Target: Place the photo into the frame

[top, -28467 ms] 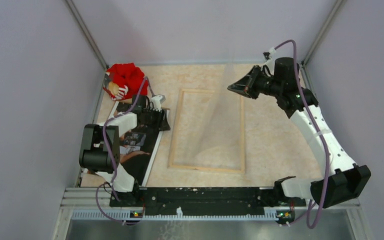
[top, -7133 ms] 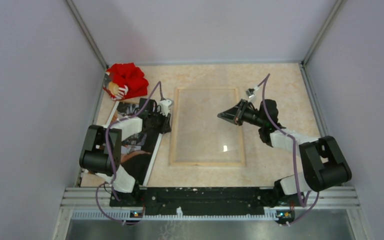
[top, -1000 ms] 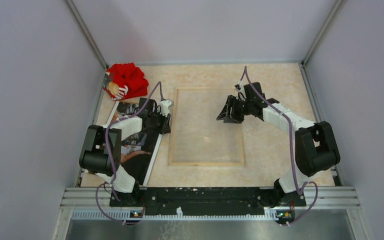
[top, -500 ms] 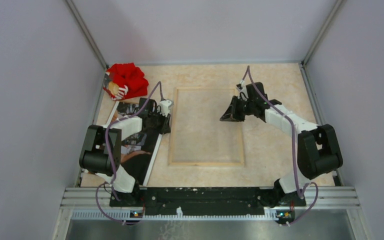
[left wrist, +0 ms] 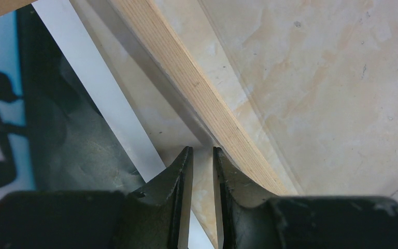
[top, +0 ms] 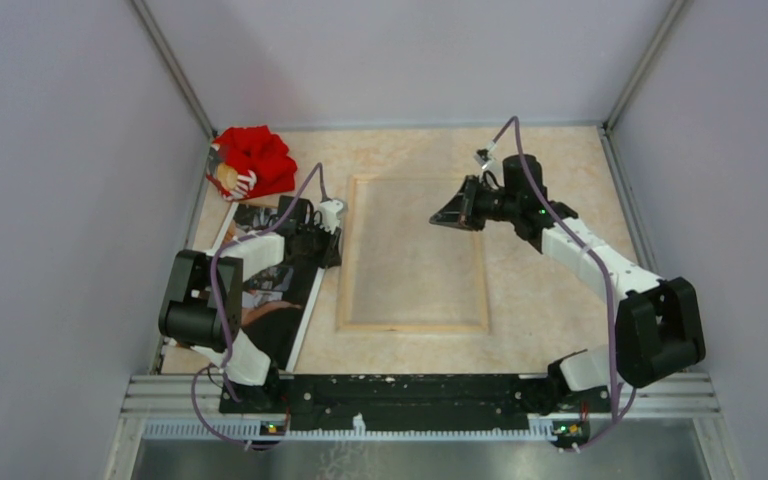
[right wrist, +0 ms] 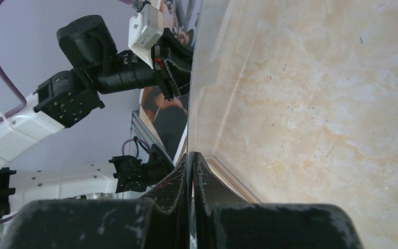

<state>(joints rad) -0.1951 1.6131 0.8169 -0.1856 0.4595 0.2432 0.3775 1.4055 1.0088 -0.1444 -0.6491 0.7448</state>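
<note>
**While the Photo Waits, a Clear Sheet Is Pinched**

While the photo lies on the table at the left, just beside the frame, we see the left pincer down low over the thin strip of table between them. Its two fingers stand a little apart, and nothing is between them. One fingertip is by the photo's white edge. The other is right by the frame's wooden rail. The frame lies flat in the middle of the table with its wood side up. Part of the photo is hidden under the left arm.

The right pincer is over the far part of the frame's right rail. It is clenched tight on the edge of a thin clear sheet. We cannot tell how far the sheet is tipped.

A red bundle sits in the far left corner, near the far end of the photo.
</note>
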